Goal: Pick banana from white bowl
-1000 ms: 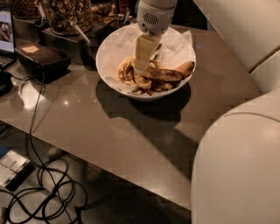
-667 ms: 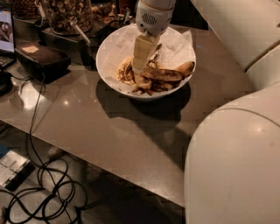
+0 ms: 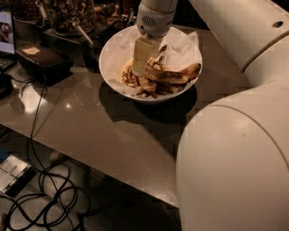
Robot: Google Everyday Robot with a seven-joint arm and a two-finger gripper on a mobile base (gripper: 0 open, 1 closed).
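Several spotted bananas (image 3: pixel 149 84) crowd the white bowl (image 3: pixel 107 67) under the pincer (image 3: pixel 139 67).

The bowl (image 3: pixel 107 67) stands on the bench (image 3: pixel 113 135), toward its rear edge, near the middle of the view. Paper (image 3: pixel 183 43) lies inside it and rises at its back right. The banana (image 3: pixel 174 76) lies in the bowl's right half, reaching across to the right rim, with other fruit pieces (image 3: pixel 128 77) bunched to its left. The gripper (image 3: pixel 141 67) hangs from above into the bowl, at the banana's left end, between it and the bunch. Left of the bowl a box (image 3: pixel 43 61) rests on the bench, and jars (image 3: pixel 67 13) stand behind the box. Cables (image 3: pixel 49 198) lie on the floor below the bench's front-left edge. The robot's body (image 3: pixel 235 162) fills the front right.
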